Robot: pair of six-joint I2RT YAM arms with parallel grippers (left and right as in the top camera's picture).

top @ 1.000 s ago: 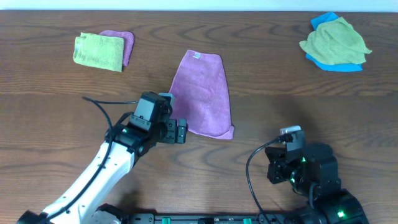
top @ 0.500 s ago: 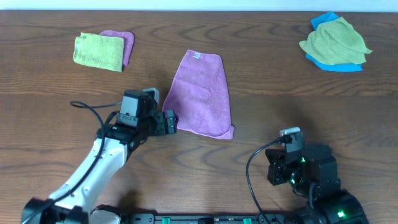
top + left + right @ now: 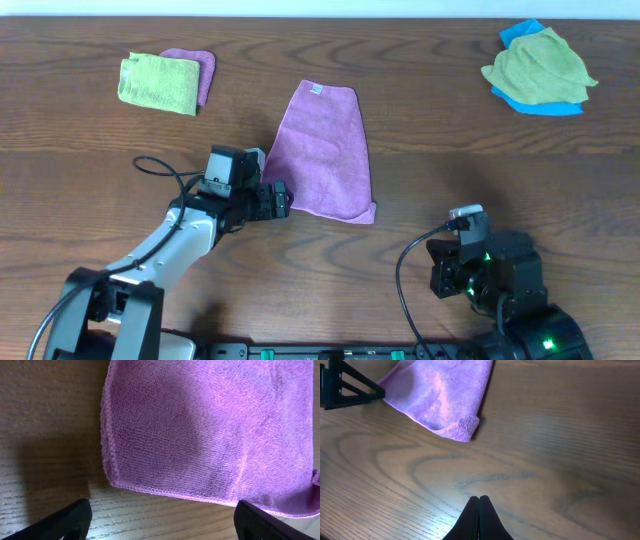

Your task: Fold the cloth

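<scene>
**A:** What is in the scene, biggest thing first?

**B:** A brown wood-grain table (image 3: pixel 90 150) fills the overhead view. Near its middle the cloth (image 3: pixel 325 150) lies flat. It is a lilac microfibre towel with a fuzzy nap and a stitched hem. Its outline is a tall trapezoid, narrower at the far edge.

**A:** And the arms?

**B:** The left gripper (image 3: pixel 278 198) sits just beside the cloth's near-left corner. Its black fingers (image 3: pixel 60 522) are spread wide and hold nothing. The right gripper (image 3: pixel 479 515) is well off from the cloth's near-right corner, with its fingers pressed together and empty.

**A:** What else lies on the table?

**B:** Far left of the cloth, a folded lime-green cloth (image 3: pixel 158 82) lies on a purple one (image 3: pixel 203 70). Far right of it, a crumpled yellow-green cloth (image 3: pixel 540 65) covers a blue one (image 3: pixel 545 105).

**A:** Any small details?

**B:** There is a white label (image 3: pixel 315 90) near the cloth's far-left corner. The near-right corner (image 3: pixel 462 427) is curled up. The left hem looks doubled, as if two layers lie there.

**A:** How should the grasp go?

**B:** I judge the step to be taking that near-left corner. Come in low and slip one finger under the hem. Pinch every layer together, because the soft pile tends to slip. Lift only a little, carry the corner toward the far edge, and line the hems up before letting go.
</scene>
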